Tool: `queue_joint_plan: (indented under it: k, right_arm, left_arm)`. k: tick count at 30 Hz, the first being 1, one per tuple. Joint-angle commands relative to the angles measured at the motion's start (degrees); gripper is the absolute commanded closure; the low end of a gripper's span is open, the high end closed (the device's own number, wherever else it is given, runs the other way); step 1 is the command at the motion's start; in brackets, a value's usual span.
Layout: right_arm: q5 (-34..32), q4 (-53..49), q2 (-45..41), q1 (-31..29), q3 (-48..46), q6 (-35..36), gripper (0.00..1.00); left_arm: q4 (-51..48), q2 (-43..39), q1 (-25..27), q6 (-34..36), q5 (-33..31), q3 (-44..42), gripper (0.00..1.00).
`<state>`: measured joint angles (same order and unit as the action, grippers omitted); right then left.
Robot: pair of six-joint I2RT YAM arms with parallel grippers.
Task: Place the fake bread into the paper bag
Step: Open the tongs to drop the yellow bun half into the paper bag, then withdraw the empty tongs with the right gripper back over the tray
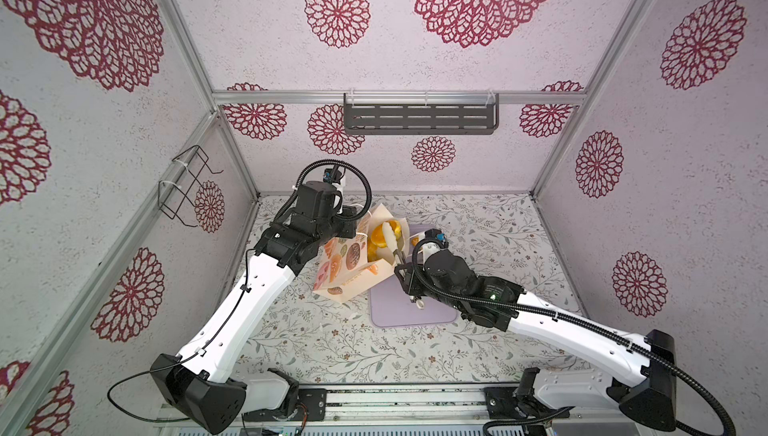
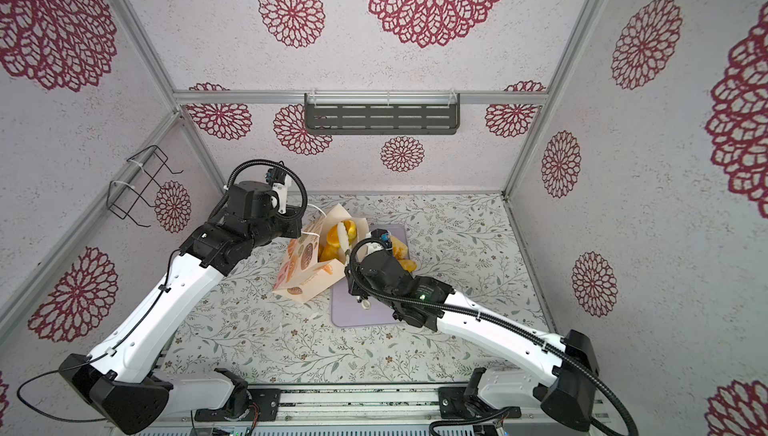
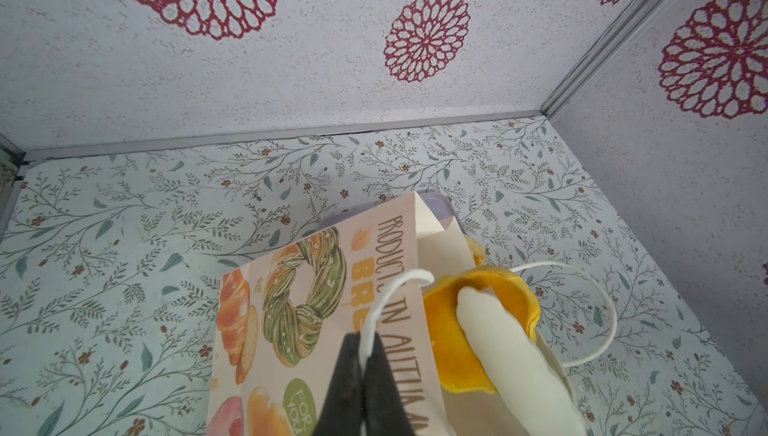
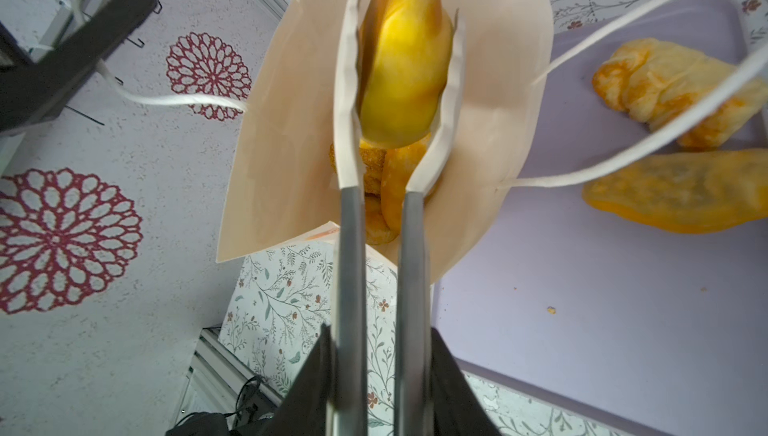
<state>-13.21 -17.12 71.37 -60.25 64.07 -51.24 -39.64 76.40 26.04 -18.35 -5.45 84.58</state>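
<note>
The paper bag (image 1: 345,263) (image 2: 299,263) stands open at mid-table, printed with pastries (image 3: 303,288). My left gripper (image 3: 365,338) (image 1: 353,216) is shut on its white cord handle (image 3: 399,284) at the bag's far-left rim. My right gripper (image 4: 380,330) (image 1: 401,265) is shut on metal tongs (image 4: 351,246) (image 1: 391,240). The tongs' white tips flank a smooth oval bread (image 4: 403,68) (image 3: 449,330) in the bag's mouth. Other bread pieces (image 4: 382,192) lie deeper in the bag. Two more breads (image 4: 673,88) (image 4: 681,197) lie on the tray.
A lavender tray (image 1: 399,309) (image 4: 582,288) lies right of the bag, under my right arm. A grey slotted shelf (image 1: 419,117) hangs on the back wall and a wire rack (image 1: 183,188) on the left wall. The bag's second cord loop (image 3: 602,321) hangs free.
</note>
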Motion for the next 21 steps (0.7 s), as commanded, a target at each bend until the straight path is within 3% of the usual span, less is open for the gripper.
queue_joint_plan:
  k: [1, 15, 21]
  right_arm:
    - [-0.8, 4.46, -1.71, -0.47, 0.8, 0.09, 0.59]
    - [-4.42, 7.33, -8.32, -0.14, -1.72, -1.9, 0.53]
    - [-8.53, 1.95, -13.55, -0.11, -0.87, -2.64, 0.52]
  left_arm:
    - [1.35, -1.4, -0.41, 0.96, -0.46, -0.43, 1.0]
    - [0.35, -1.9, -0.48, 0.81, -2.87, 0.46, 1.0]
    - [0.97, -3.08, -0.68, 0.91, -4.93, -0.28, 1.0]
